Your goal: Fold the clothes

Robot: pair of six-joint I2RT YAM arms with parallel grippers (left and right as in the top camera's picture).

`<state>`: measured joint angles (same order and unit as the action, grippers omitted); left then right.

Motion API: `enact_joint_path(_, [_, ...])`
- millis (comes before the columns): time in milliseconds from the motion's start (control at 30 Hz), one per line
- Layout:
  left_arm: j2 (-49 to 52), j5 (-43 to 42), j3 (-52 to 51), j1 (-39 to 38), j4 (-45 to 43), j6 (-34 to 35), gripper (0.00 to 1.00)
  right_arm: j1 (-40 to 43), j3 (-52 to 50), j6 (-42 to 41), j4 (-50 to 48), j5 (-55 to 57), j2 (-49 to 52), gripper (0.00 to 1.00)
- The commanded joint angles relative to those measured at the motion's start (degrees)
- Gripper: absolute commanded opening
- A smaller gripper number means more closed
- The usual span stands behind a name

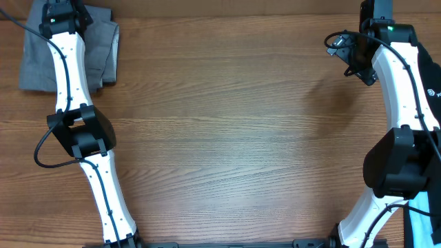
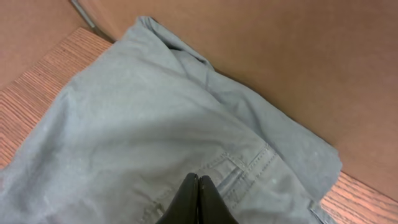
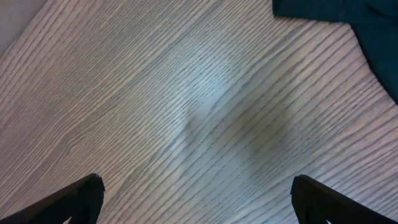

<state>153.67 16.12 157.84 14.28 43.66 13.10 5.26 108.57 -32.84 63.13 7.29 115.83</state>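
The grey shorts (image 1: 34, 62) lie folded at the table's far left corner. In the left wrist view the shorts (image 2: 155, 124) fill most of the frame, with pocket and seam stitching showing. My left gripper (image 2: 198, 180) is shut, its tips together just over the stitched part, and no cloth shows between them. In the overhead view the left gripper (image 1: 65, 8) is over the far edge of the shorts. My right gripper (image 3: 199, 193) is open and empty over bare wood, at the far right in the overhead view (image 1: 376, 9).
The wooden table (image 1: 220, 138) runs between the two arms. A dark blue-green cloth (image 3: 348, 12) shows at the top right of the right wrist view. A brown wall (image 2: 280, 56) stands right behind the shorts. Something light blue (image 1: 422, 220) lies at the near right edge.
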Motion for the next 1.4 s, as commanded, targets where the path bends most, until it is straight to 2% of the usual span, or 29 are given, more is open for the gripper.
enact_joint_path(0, [3.89, 0.33, -0.24, 1.33, -0.24, -1.14, 0.05, 0.07, 1.16, -0.22, -0.04, -0.04, -0.94, 1.0])
enact_joint_path(333, [8.46, -0.72, -0.24, 0.81, 2.16, -1.95, 0.15, 0.09, 1.16, -0.22, -0.04, -0.02, -0.94, 1.0])
enact_joint_path(567, [3.48, -0.76, 2.25, -0.37, 5.01, -2.97, 0.18, 0.09, 1.16, -0.22, -0.07, -0.04, -0.94, 1.0])
enact_joint_path(600, [2.27, -0.74, 2.73, -0.55, 5.51, -2.8, 0.22, 0.09, 1.16, -0.22, -0.04, -0.02, -0.94, 1.0])
enact_joint_path(667, [-0.85, -1.05, 3.8, -1.07, 6.69, -2.8, 0.38, 0.09, 1.16, -0.22, -0.07, -0.02, -0.94, 1.0])
enact_joint_path(733, [-4.24, -1.38, 4.39, -1.62, 7.76, -2.8, 0.42, 0.09, 1.16, -0.22, -0.04, -0.04, -0.94, 1.0])
enact_joint_path(767, [-6.23, -1.38, 4.39, -1.99, 8.39, -2.8, 0.48, 0.09, 1.16, -0.22, -0.04, -0.02, -0.94, 1.0])
enact_joint_path(900, [-14.03, -2.29, 4.39, -3.65, 12.87, -2.82, 0.89, 0.09, 1.16, -0.22, -0.07, -0.04, -0.94, 1.0])
enact_joint_path(967, [-18.01, -4.85, 4.39, -4.63, 18.93, -2.8, 1.0, 0.09, 1.16, -0.22, -0.04, -0.02, -0.94, 1.0])
enact_joint_path(1233, [-31.54, -19.32, 4.39, -6.54, 35.8, -1.92, 1.0, 0.09, 1.16, -0.22, -0.07, -0.02, -0.94, 1.0])
enact_joint_path(1367, [-37.4, -20.65, 4.39, -6.54, 42.25, -1.92, 1.0, 0.09, 1.16, -0.22, -0.07, -0.02, -0.94, 1.0])
